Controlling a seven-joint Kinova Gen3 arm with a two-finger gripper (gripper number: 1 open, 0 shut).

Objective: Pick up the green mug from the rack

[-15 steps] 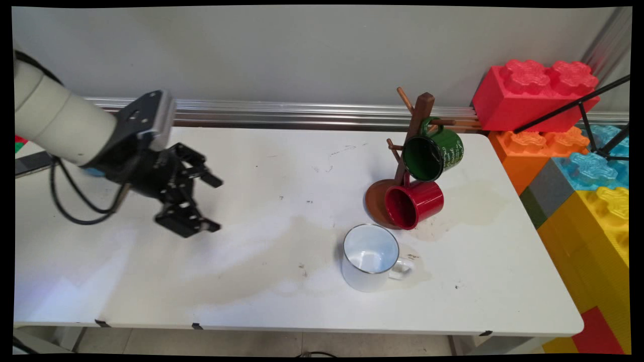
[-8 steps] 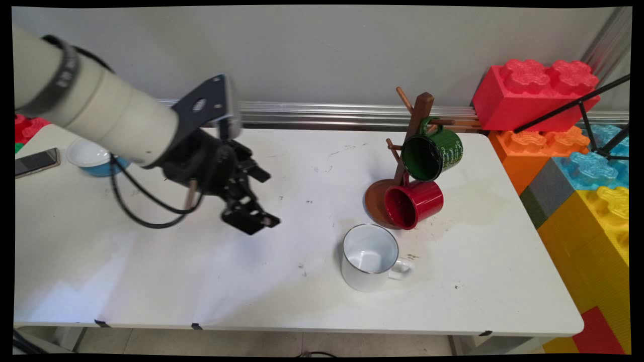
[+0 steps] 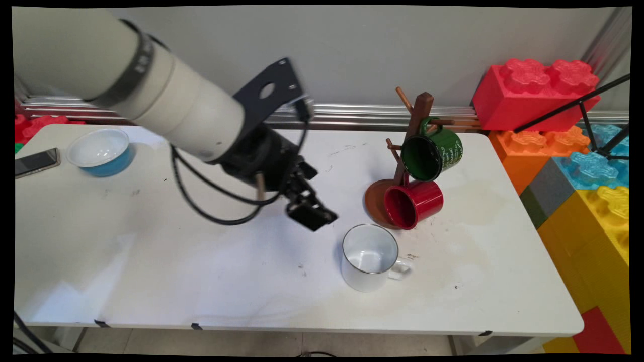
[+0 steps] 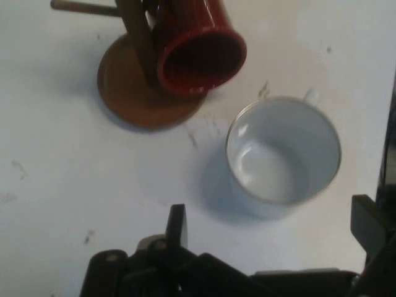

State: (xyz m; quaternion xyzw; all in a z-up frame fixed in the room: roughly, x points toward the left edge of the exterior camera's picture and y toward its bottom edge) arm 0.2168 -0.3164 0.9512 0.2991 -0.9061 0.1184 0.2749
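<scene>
Main view: your claw (image 3: 322,198) hangs empty over counter (image 3: 151,261), near white mug (image 3: 370,259), to its left. Mug stands upright, in front of mug tree (image 3: 420,108) carrying green mug (image 3: 432,153) and red mug (image 3: 415,203). Against a second ago: claw has travelled right from counter's left part; mugs unmoved.

Hand view: fingers (image 4: 176,223) wide apart, nothing between; white mug ahead.

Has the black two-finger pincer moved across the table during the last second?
Yes. The black two-finger pincer has travelled rightward across the white table, away from its left side, and is now near the white enamel mug.
</scene>
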